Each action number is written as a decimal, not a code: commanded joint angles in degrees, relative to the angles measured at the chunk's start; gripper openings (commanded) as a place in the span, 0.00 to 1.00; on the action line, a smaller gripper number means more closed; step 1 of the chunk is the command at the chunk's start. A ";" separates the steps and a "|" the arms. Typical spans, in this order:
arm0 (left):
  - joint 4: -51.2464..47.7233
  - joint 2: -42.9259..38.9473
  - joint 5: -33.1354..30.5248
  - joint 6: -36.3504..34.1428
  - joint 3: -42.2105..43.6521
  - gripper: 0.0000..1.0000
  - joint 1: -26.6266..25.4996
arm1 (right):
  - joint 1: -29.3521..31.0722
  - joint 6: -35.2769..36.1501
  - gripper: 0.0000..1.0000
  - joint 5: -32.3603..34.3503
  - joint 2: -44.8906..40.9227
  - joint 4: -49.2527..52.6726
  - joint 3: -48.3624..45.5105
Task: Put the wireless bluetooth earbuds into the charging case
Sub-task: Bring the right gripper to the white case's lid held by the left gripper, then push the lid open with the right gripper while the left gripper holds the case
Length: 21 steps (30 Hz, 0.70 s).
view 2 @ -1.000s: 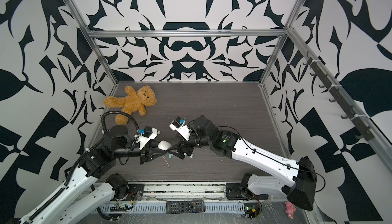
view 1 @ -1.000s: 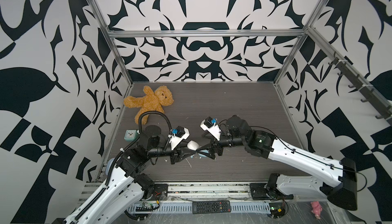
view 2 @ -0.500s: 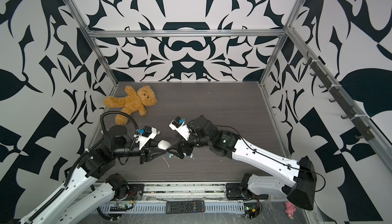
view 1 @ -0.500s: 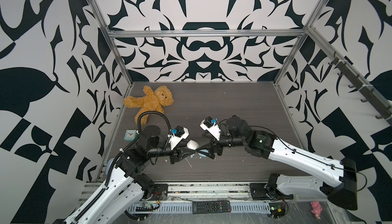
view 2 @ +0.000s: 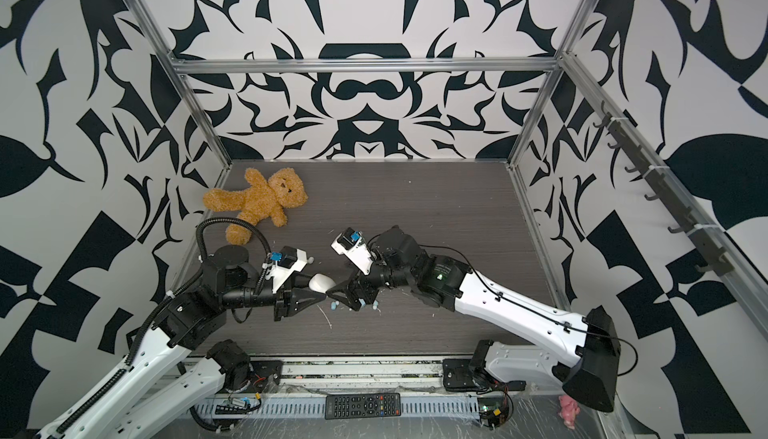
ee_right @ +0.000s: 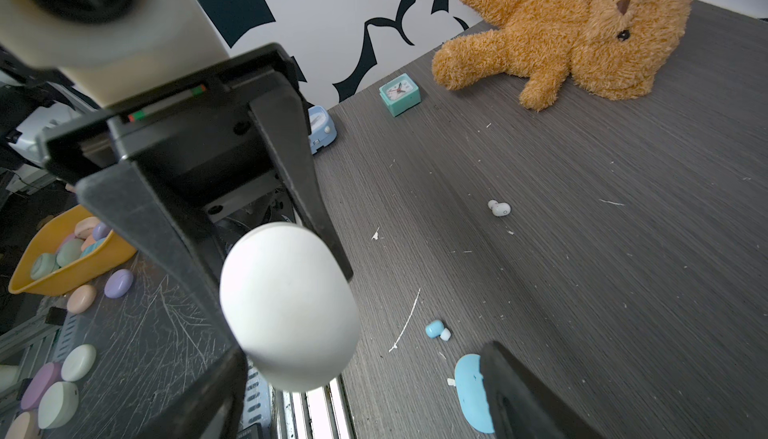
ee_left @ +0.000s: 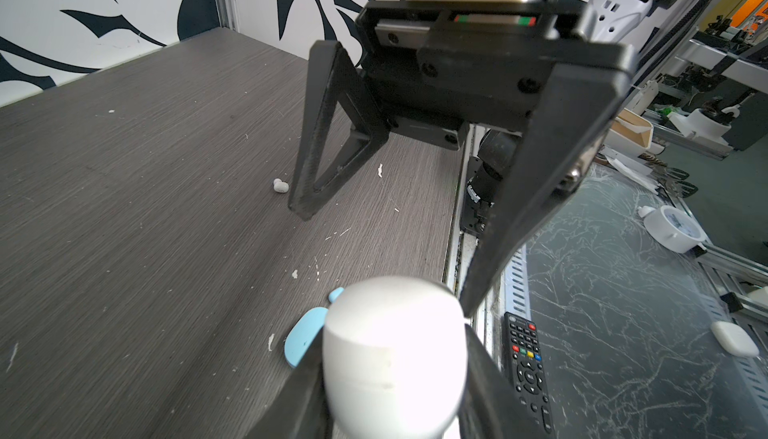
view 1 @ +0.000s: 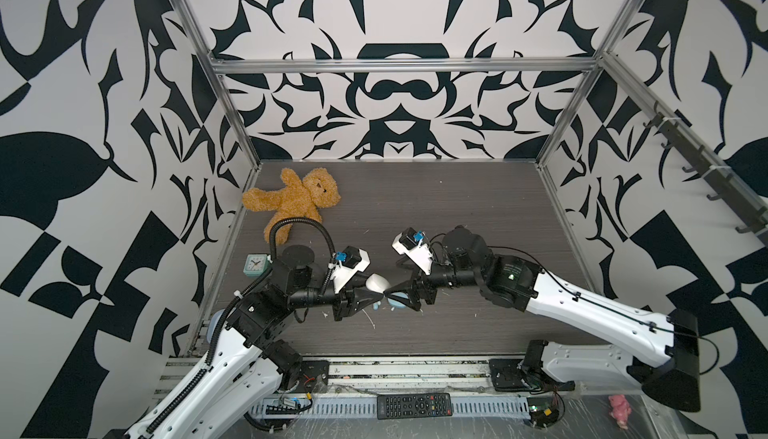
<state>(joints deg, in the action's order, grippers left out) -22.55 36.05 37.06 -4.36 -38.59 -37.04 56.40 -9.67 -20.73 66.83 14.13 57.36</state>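
A white oval charging case (ee_left: 395, 354) is held off the table in my left gripper (ee_left: 390, 358), which is shut on it. In both top views that case (view 1: 376, 282) (view 2: 321, 282) sits between the two arms. My right gripper (ee_right: 361, 349) faces it with its jaws wide open. The case (ee_right: 286, 304) is just beyond its fingertips, and one fingertip (ee_left: 467, 304) is close against the case's side. Below on the table lie a light blue case (ee_right: 469, 391), a light blue earbud (ee_right: 434, 328) and, farther off, a white earbud (ee_right: 500, 207).
A teddy bear (view 1: 297, 202) lies at the back left and a small teal clock (view 1: 254, 265) stands by the left edge. Beyond the table's front edge are a remote (view 1: 413, 405) and a yellow bin (ee_right: 62, 258) of coloured cases.
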 commanded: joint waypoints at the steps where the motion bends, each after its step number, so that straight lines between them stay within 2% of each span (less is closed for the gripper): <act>1: 0.84 -0.99 8.53 -0.58 0.00 0.00 -1.02 | -1.24 -0.08 0.89 10.01 0.56 -1.49 1.97; 21: 0.65 -0.68 9.08 -0.65 -0.21 0.00 -1.02 | -1.27 -0.17 0.89 11.57 0.32 -0.95 2.27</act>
<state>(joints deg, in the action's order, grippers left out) -22.57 36.23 37.01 -4.36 -38.59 -36.95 56.42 -9.65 -19.73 66.81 15.18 57.87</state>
